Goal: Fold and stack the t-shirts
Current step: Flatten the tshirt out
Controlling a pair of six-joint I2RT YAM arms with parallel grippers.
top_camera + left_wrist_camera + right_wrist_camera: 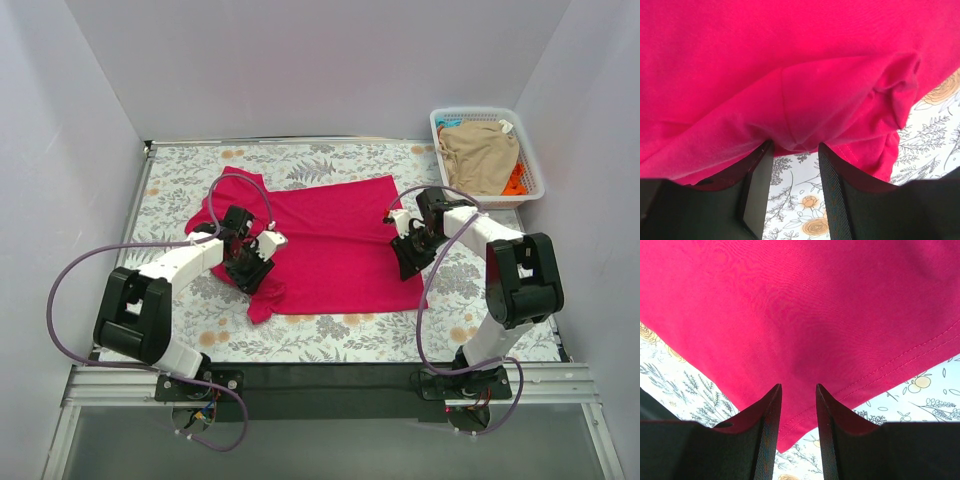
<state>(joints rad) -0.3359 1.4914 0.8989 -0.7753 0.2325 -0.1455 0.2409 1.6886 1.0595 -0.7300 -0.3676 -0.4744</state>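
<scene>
The left arm [180,262] and right arm [500,245] reached forward and inward, wrists tipped downward — the left pincer [250,270] and right pincer [410,262] both hung low, their black fingers [765,440] standing partly apart, a gap between.

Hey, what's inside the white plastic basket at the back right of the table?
A crumpled tan-beige cloth shirt fills most of the white lattice basket. Orange fabric peeks out at its near right side. Whatever lies beneath the tan shirt is covered.

Walls [300,70] are enclosing the table [330,340] on three sides; the basket [531,150] is filling its far right corner; open surface is lying nearside of the crimson-pink t-shirt [335,235].
</scene>
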